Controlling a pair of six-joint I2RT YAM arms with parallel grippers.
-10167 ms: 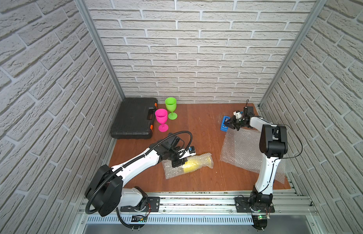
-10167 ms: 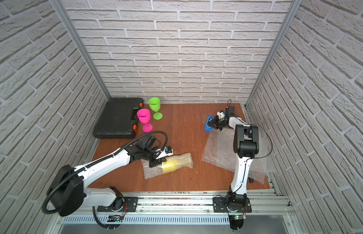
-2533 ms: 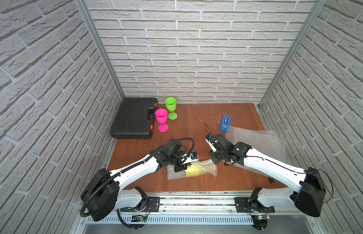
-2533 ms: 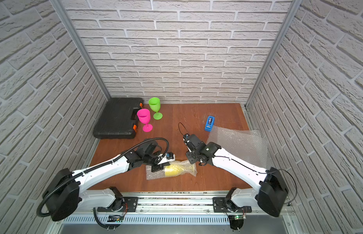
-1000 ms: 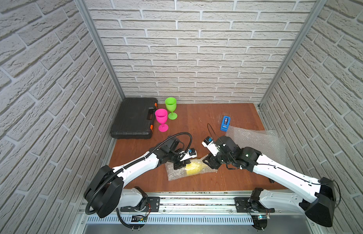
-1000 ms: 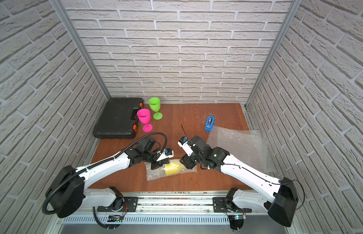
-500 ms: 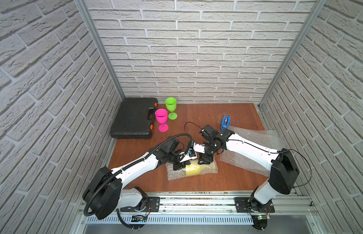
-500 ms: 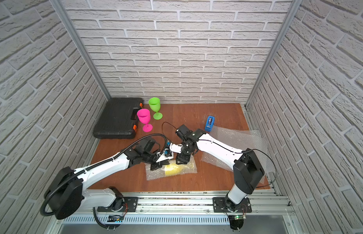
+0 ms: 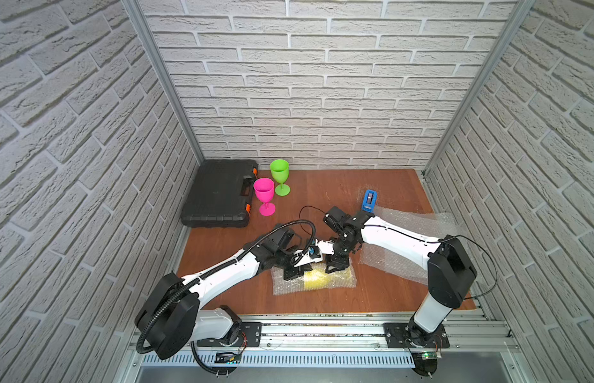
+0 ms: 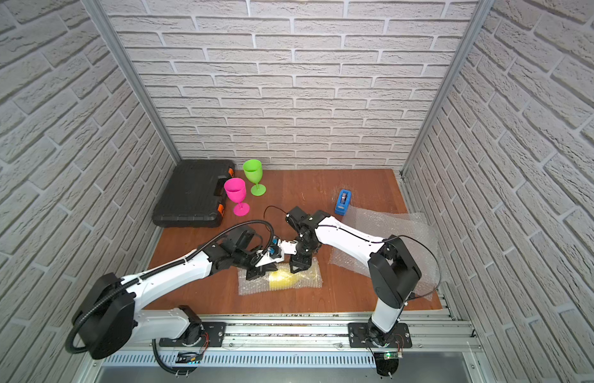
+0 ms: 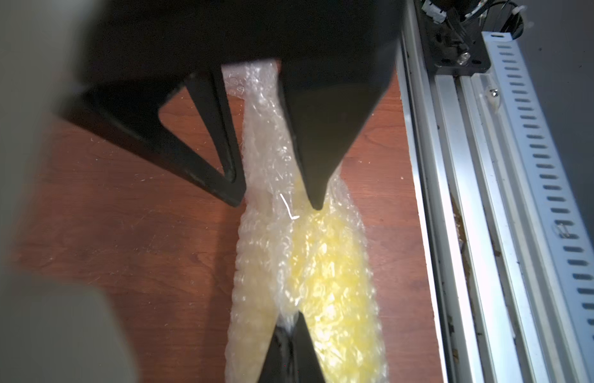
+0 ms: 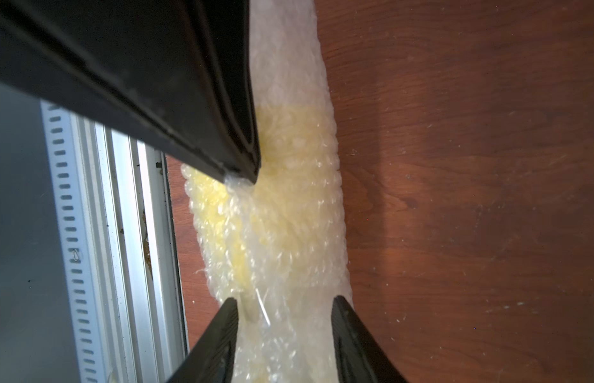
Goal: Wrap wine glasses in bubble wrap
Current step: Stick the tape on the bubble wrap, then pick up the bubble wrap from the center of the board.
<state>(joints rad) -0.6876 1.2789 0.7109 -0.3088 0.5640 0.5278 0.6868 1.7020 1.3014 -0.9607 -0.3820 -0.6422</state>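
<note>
In a top view, pink goblet (image 9: 264, 195) stands just beside black case (image 9: 219, 195).

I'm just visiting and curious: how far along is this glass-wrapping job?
Mostly done: the yellow goblet lies on its side, rolled in bubble wrap. In hand: the left end effector pinches a fold of that wrap, while the right end effector straddles the bundle, jaws apart. Left: the pink goblet and green goblet stand bare by the black case; a spare sheet lies unused.
</note>
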